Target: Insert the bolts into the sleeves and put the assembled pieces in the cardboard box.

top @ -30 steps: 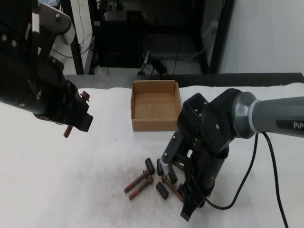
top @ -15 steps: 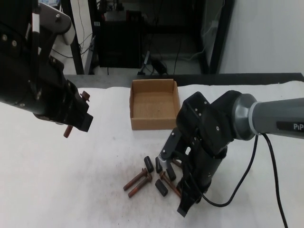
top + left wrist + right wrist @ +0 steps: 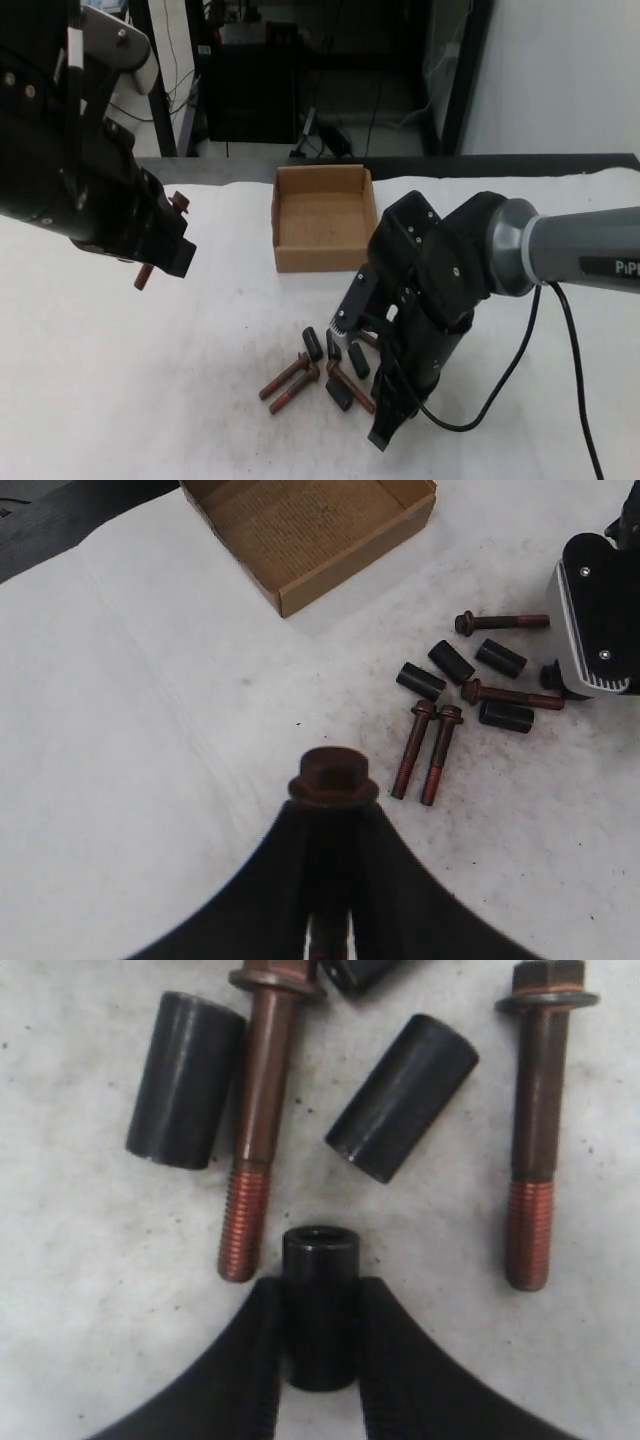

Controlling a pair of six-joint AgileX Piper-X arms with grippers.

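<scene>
My left gripper (image 3: 330,818) is shut on a rusty bolt (image 3: 332,777), held head-up well above the cloth, left of the box; in the high view the bolt (image 3: 143,277) pokes out below that arm. My right gripper (image 3: 320,1298) is shut on a black sleeve (image 3: 320,1260), low over the pile. Two more sleeves (image 3: 185,1080) (image 3: 402,1095) and two bolts (image 3: 255,1130) (image 3: 538,1130) lie just beyond it. The open cardboard box (image 3: 322,262) stands behind the pile, with nothing seen inside.
Loose bolts (image 3: 425,750) and sleeves (image 3: 452,662) lie clustered on the white cloth in front of the box (image 3: 350,565). The right arm (image 3: 440,280) hides part of the pile. Bare cloth spreads to the left and front. A dark bench edge runs along the back.
The right arm has shifted slightly left over the pile. The left arm has kept still with its bolt.
</scene>
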